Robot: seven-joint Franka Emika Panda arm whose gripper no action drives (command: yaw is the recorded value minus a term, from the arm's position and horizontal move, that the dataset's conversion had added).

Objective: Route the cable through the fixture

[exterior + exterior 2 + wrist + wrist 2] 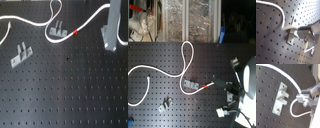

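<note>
The white cable (30, 21) runs from the first exterior view's left across the black perforated board. It bends around a metal fixture (56, 31) and carries a red band (75, 32) just right of it. From there it climbs toward my gripper (111, 43) at the first exterior view's right. In both wrist views the fingers (303, 97) are closed together with the cable (293, 82) running into them. A two-pronged bracket (281, 97) stands close beside them. The second exterior view shows the cable's loop (188, 47), the fixture (191, 85) and the gripper (230, 93).
A second bracket (20, 54) stands alone toward the first exterior view's left, also seen as the bracket (165, 104). Clear storage bins (188, 20) line the board's far edge in the second exterior view. The arm's white body (249, 82) fills the second exterior view's right.
</note>
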